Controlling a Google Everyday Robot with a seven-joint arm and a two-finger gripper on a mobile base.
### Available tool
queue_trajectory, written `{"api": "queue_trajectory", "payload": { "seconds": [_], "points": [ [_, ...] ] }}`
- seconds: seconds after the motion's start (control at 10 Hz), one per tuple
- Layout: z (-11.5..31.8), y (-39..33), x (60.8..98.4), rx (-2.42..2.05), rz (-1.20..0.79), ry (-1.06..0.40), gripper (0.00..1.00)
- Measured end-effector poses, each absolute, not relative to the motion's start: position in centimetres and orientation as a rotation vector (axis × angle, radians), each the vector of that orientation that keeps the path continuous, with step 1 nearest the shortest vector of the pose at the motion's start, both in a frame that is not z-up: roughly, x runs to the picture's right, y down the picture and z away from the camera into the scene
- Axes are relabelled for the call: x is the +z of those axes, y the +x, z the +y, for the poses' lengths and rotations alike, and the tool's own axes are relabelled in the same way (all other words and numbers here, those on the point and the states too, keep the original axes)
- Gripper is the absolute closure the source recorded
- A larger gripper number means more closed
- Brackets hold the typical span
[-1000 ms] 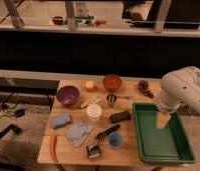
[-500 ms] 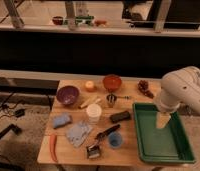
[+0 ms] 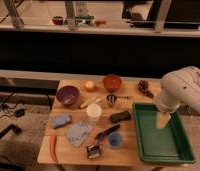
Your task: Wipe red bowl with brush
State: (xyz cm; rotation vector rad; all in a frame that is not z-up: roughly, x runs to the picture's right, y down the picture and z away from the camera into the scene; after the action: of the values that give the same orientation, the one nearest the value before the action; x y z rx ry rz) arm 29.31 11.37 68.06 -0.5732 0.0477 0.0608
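camera view: brush [image 3: 102,140] far from gripper [image 3: 163,121]

The gripper [image 3: 163,121] was held over the green tray [image 3: 169,146] — the red bowl [image 3: 112,82] and the brush [image 3: 101,141] were seen well apart.

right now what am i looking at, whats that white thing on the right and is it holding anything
The big white rounded thing is a robot's single arm. Its pincer hangs down over the green plastic tray on the right. There is only one picture, looking down at a wooden table from in front. On the table sit a small round orange-red bowl, a purple bowl, a white cup and a black rectangular block. A short brush with a black handle and pale bristles lies near the front, so the pincer is not holding it. It is not holding anything else either.
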Motion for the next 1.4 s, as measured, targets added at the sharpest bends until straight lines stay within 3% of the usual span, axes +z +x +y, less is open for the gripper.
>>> {"api": "queue_trajectory", "payload": {
  "seconds": [0.9,1.4],
  "points": [
    [11.5,29.1,68.0,0.052,0.044,-0.574,0.20],
    [12.8,24.3,67.2,-0.095,-0.053,-0.557,0.20]
  ]
}}
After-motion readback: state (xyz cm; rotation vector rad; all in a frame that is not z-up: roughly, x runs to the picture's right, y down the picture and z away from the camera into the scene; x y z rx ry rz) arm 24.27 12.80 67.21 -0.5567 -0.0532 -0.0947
